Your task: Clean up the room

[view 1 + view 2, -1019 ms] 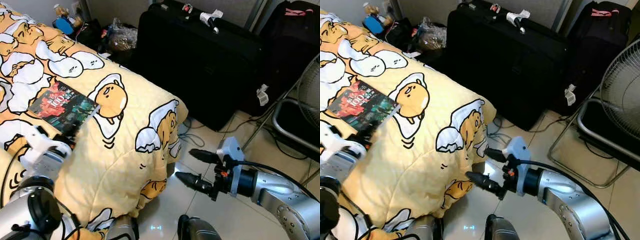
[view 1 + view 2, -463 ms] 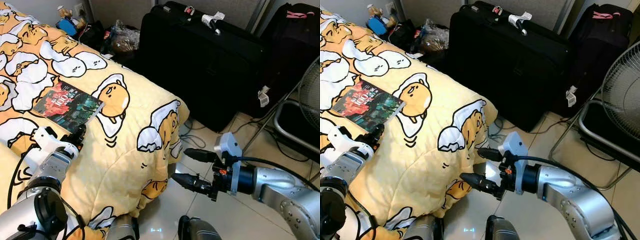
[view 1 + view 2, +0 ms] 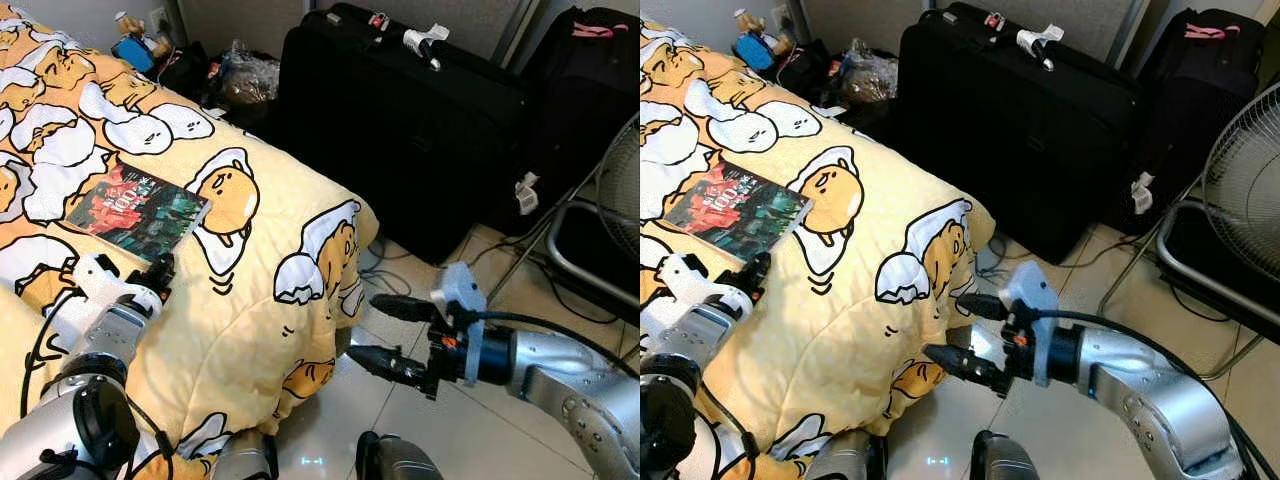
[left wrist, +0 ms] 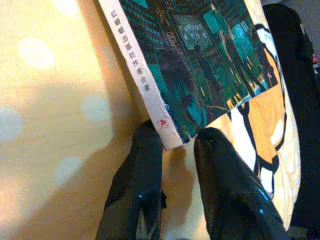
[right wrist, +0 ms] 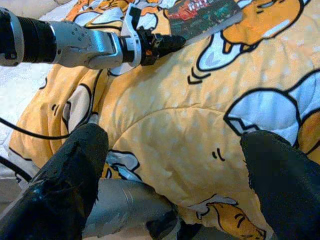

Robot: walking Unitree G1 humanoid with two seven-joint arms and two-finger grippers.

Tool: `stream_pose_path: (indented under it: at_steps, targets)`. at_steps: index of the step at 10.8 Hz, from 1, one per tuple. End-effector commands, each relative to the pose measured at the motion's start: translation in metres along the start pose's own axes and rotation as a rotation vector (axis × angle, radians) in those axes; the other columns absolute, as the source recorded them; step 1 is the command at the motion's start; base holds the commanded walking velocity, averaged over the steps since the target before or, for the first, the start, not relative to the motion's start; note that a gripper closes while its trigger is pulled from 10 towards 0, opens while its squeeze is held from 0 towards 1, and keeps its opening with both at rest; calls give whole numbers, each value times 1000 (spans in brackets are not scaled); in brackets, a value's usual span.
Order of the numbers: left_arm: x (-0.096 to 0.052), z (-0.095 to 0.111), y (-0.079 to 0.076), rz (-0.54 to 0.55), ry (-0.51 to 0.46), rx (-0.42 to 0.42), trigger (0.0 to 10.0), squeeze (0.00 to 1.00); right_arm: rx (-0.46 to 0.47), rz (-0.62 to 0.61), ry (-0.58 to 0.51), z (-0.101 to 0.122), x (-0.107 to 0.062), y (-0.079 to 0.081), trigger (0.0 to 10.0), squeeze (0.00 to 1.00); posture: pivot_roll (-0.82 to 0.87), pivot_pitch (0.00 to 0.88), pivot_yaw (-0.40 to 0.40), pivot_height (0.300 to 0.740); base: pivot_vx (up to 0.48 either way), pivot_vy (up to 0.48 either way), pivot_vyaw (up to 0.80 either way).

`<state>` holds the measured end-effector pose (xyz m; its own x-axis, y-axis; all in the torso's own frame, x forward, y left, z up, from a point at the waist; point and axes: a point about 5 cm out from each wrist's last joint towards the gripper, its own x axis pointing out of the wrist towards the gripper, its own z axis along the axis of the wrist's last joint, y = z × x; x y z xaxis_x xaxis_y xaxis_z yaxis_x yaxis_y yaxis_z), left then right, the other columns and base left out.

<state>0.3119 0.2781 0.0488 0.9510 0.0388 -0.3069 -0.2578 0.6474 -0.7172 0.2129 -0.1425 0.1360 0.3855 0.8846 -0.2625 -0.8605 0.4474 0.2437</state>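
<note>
A dark paperback book (image 3: 135,208) with a red and teal cover lies flat on the yellow cartoon bedspread (image 3: 250,300). My left gripper (image 3: 161,268) rests on the bedspread just short of the book's near corner. In the left wrist view the left gripper (image 4: 180,134) is open, and the book's (image 4: 200,65) white spine corner sits right between its fingertips (image 4: 137,170). My right gripper (image 3: 375,335) hovers open over the tiled floor beside the bed's corner, holding nothing; its wrist view looks across the bedspread (image 5: 200,140) at the left arm.
A large black suitcase (image 3: 400,110) stands behind the bed corner, with a second black bag (image 3: 590,60) at the far right. A standing fan (image 3: 615,190) and its metal legs are on the right. Cables (image 3: 375,262) trail on the floor. Bags and clutter (image 3: 235,75) sit at the back.
My left gripper has shifted only slightly by the book's near corner. The view has shifted a little. The right gripper has hardly moved.
</note>
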Motion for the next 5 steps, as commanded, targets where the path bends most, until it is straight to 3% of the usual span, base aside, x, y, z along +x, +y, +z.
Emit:
stream_pose_path:
  at_steps: [1,5]
  targets:
    - [-2,-9,5,5,21,-11,0,0,-4,-3,23,-8,-4,-3,10000,0,-119,155,15,740,0,0,0]
    - [-9,-20,1,-185,97,43,0,0,3,-34,6,-27,-7,-10,10000,0,-87,138,50,740,0,0,0]
